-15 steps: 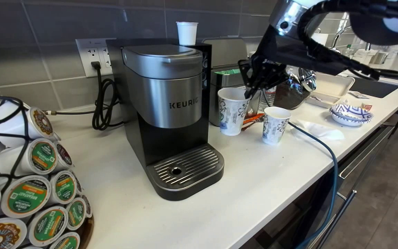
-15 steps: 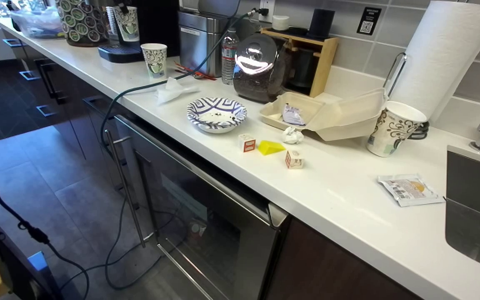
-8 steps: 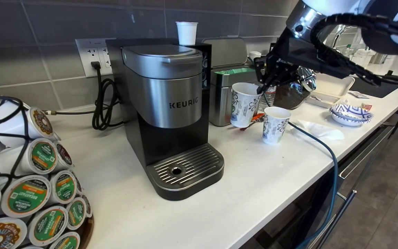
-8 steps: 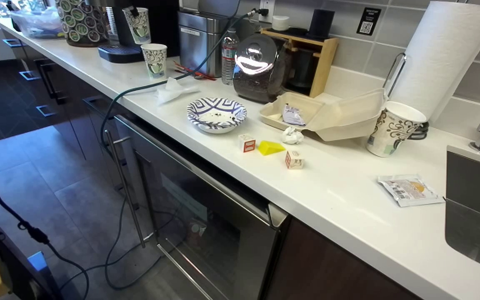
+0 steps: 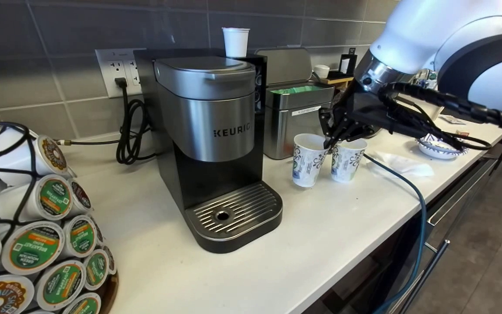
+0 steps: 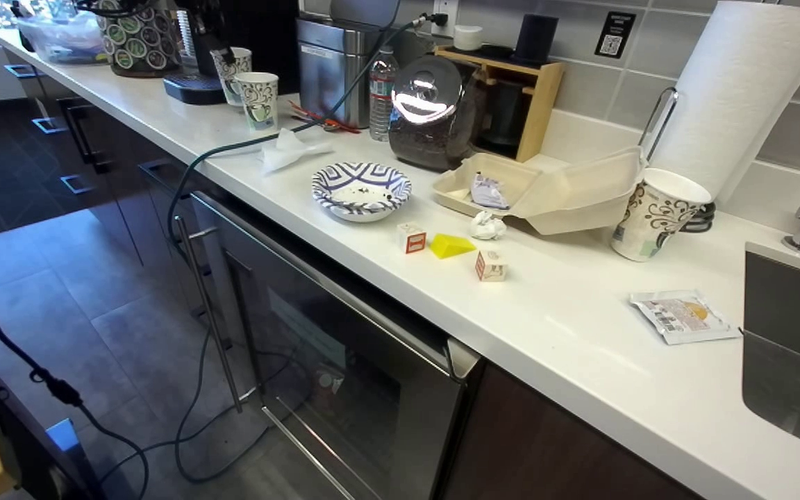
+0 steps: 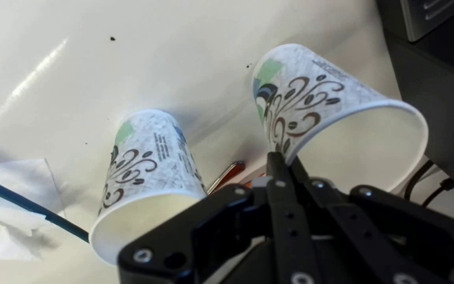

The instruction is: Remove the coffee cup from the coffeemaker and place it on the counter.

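Observation:
My gripper (image 5: 328, 145) is shut on the rim of the coffee cup (image 5: 306, 162), a white paper cup with a printed pattern. In the wrist view one fingertip of the gripper (image 7: 288, 159) is outside the cup's wall (image 7: 302, 94) and one inside. The cup is slightly tilted, its base at or just above the off-white counter (image 5: 168, 270); I cannot tell if it touches. The coffeemaker (image 5: 216, 122), black and silver-grey, stands left of the cup in an exterior view. In an exterior view the cup (image 6: 228, 64) is partly behind a near-identical cup.
The near-identical patterned cup (image 5: 347, 162) stands close beside the held cup. A blue-green cable (image 5: 401, 179) and a napkin (image 5: 403, 165) lie beyond it. A steel box (image 5: 296, 117) and red-orange items (image 6: 323, 119) are behind. A pod rack (image 5: 37, 235) stands beside the coffeemaker.
My gripper has lowered the coffee cup towards the counter and moved it away from the coffeemaker, close beside the similar cup. The grip on the rim stays shut.

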`<state>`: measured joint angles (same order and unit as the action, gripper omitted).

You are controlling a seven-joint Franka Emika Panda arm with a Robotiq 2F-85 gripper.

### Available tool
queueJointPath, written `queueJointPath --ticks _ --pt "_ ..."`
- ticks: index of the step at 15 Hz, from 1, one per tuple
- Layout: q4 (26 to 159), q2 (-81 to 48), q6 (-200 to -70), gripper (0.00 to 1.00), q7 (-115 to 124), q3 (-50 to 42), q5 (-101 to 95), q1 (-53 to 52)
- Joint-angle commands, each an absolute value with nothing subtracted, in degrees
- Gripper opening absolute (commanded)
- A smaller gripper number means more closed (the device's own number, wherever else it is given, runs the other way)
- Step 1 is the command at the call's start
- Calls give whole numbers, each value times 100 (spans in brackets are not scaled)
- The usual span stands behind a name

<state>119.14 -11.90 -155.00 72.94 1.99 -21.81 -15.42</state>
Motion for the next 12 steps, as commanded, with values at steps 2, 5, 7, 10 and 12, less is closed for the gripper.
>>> queueJointPath --ticks 2,5,7,10,12 --pt "12059 -1186 -15578 36 7624 121 -2353 -1689" --pt "12149 -979 -15535 58 7628 173 -2288 -1732" --pt "12356 -557 -15515 74 7469 300 -2115 -1718" --pt "12890 380 -15241 96 6573 554 -2019 -1545" --pt "12445 -80 -15359 88 6740 675 -2038 -1436"
